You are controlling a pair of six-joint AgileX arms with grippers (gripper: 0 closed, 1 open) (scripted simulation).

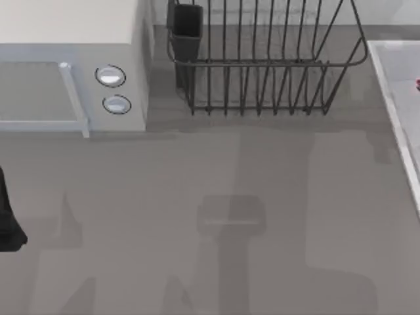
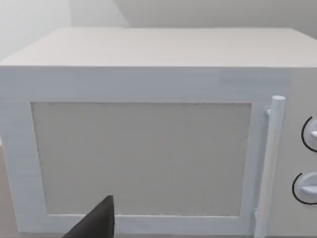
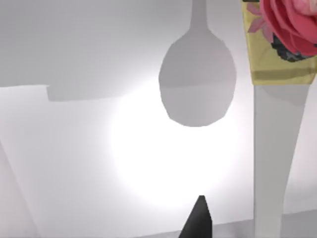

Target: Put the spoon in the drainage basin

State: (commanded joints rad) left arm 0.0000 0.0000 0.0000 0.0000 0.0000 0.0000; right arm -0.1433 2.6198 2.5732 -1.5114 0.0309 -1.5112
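Currently the right tool (image 3: 200, 218) is at the flower-decorated spoon (image 3: 197, 82), over a pale tray (image 1: 394, 85) at the surface's right edge; its finger state cannot be told. The spoon must be gripped firmly while travelling to the wire drainage basin (image 1: 262, 62). The left tool (image 2: 96, 223) idles facing the microwave (image 2: 148, 148).

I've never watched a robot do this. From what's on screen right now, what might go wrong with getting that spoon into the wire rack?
1. The flower-patterned spoon is at the right gripper over a pale surface, but whether the fingers have closed on it can't be told; a missed or loose grip might let it fall on the way.
2. The dish rack is open wire with wide gaps; a slim spoon may slip through or tip out.
3. The rack stands near the microwave, so the carry might clip it. The left gripper faces the microwave.
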